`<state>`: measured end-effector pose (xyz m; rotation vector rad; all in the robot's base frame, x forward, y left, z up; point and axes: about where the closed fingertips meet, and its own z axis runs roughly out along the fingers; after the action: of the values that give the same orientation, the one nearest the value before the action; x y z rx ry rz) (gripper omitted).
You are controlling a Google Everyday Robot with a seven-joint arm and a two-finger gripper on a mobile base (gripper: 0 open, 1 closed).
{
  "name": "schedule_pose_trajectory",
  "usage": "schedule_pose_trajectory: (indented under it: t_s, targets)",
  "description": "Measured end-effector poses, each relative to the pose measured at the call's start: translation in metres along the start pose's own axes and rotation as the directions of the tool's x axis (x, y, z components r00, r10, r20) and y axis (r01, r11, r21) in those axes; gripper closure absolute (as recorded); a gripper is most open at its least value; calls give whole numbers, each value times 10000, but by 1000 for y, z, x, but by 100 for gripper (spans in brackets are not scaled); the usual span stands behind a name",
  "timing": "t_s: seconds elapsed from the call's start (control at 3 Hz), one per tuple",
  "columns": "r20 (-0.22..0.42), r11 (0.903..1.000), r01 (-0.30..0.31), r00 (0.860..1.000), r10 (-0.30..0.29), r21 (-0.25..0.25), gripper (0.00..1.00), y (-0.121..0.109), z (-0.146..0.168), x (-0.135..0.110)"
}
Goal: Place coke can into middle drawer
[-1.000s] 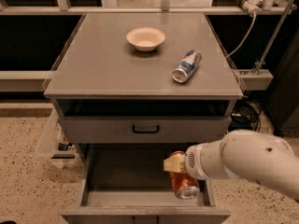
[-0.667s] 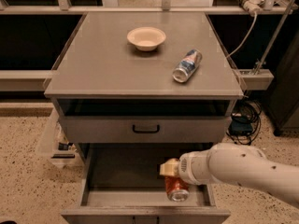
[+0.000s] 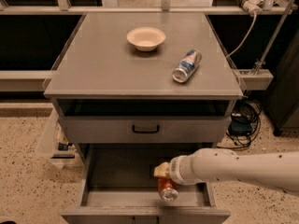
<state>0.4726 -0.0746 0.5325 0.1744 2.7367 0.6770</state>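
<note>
One dented red-orange coke can (image 3: pixel 167 189) is down inside the wide grey open middle drawer (image 3: pixel 117 171), near its front wall. The white arm's gripper (image 3: pixel 162 171) is right over it; it is clamped on the can. Likely left: let go, pull out. Nothing blocks. The cream bowl (image 3: pixel 146 38) and the blue-white can (image 3: pixel 187 66) are up on the grey cabinet top (image 3: pixel 103 64).

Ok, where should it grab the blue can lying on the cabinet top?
Probably around the middle of the blue can, from straight above, closing across its round sides: it lies on its side, ends pointing front-left and back-right. The gripper is down in the open drawer, by the red can.
</note>
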Motion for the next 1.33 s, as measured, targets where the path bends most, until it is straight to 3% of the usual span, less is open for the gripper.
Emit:
schedule_pose_trajectory:
  t_s: [0.67,1.0,1.33]
  targets:
    - [-54,9999,-43,10000,43,-110,100,0,7,0]
    - [-645,9897,-440,9973,355,-1363,100,13,24,4]
    - [-1045,9517,-640,9939,339,-3003,100,19,37,-10]
